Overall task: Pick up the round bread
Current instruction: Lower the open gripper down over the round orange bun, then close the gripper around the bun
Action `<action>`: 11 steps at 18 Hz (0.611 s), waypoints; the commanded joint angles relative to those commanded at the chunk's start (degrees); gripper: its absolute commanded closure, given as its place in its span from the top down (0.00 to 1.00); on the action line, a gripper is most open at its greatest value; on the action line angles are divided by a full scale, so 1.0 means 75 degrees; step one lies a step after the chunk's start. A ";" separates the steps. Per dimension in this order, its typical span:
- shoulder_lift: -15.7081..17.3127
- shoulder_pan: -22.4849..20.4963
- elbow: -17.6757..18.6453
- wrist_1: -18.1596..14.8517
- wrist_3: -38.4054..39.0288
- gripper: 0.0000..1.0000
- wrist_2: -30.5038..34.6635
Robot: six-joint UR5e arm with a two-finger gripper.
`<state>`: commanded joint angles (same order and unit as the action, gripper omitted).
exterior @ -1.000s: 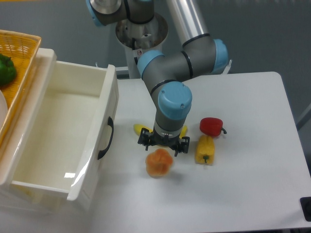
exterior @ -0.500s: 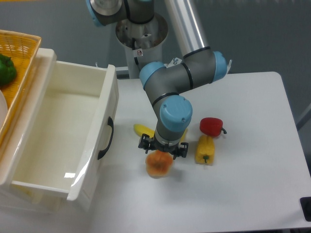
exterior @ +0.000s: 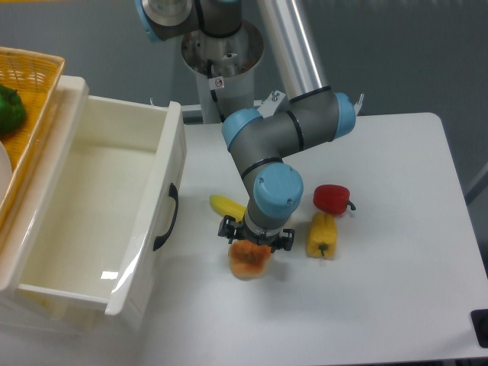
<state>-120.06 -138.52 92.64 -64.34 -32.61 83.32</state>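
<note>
The round bread is a small orange-tan lumpy bun on the white table, near the middle front. My gripper points straight down right over it, its black fingers at the bun's upper part. The wrist hides the bun's top and the fingertips, so the jaws look spread about the bun's width, but contact cannot be told.
A yellow bell pepper and a red pepper lie just right of the gripper. A yellow banana-like piece lies behind left. A white open drawer stands at left, with a wicker basket and green pepper beyond it.
The gripper has come forward and down over the bun, covering its top. The bun and peppers have not moved.
</note>
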 joint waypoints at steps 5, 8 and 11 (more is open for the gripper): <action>-0.0129 0.0000 -0.0035 0.0210 0.0000 1.00 0.0012; -0.0175 0.0000 -0.0058 0.0223 -0.0012 1.00 0.0012; -0.0246 0.0000 -0.0094 0.0223 -0.0012 1.00 0.0152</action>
<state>-121.90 -138.52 91.93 -62.67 -32.70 84.46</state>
